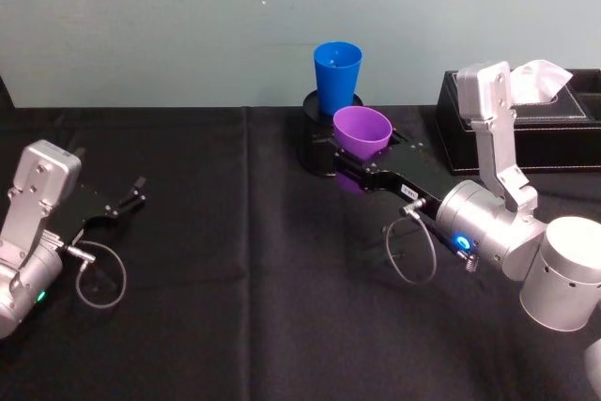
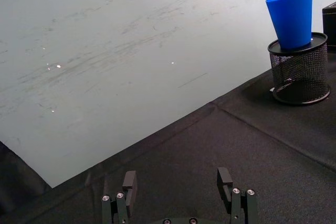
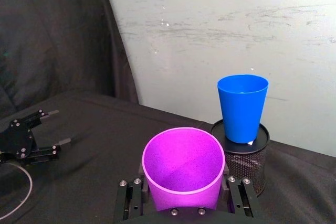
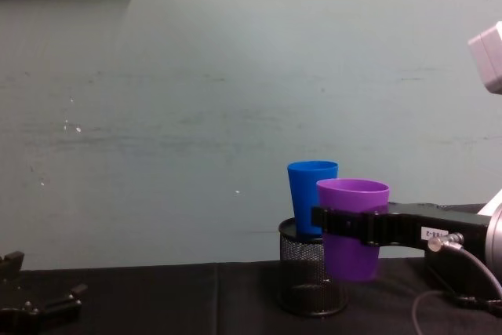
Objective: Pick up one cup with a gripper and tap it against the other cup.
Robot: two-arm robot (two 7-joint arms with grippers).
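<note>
Head view: grips the purple tumbler (image 1: 362, 133) about midway up its wall with the right pincer (image 1: 355, 164), clenched and lifted clear of the desk (image 1: 235, 279), at 5 o'clock of the blue tumbler (image 1: 337, 77). Finds the blue tumbler upright atop a black mesh pen holder (image 1: 315, 143), with a black tissue box (image 1: 526, 129) at 3 o'clock. Parks the left pincer (image 1: 131, 196) low at 8 o'clock, well apart.

Left wrist view: shows the left pincer (image 2: 178, 179) released, fingers spread over bare cloth and grasping nothing. Puts the blue tumbler (image 2: 291, 17) on its pen holder (image 2: 299, 74) far off by the wall (image 2: 131, 51).

Right wrist view: looks into the open mouth of the purple tumbler (image 3: 181, 169), clamped on both sides by the right pincer (image 3: 184, 198). Leaves a gap to the blue tumbler (image 3: 241, 106), near but not touching.

Chest view: holds the purple tumbler (image 4: 353, 194) level, banded about mid-height, base in the air beside the pen holder (image 4: 306, 280).

Handling, as a judgement: light, thin, smooth plastic, probably springy at the rim and stiffer lower down. Favours the present mid-height grip and only a gentle tap, since the blue tumbler looks easy to topple from its perch.

Surroundings: black cloth over the desk, creased, soft enough to dull a fall. Pale scuffed wall close behind.
</note>
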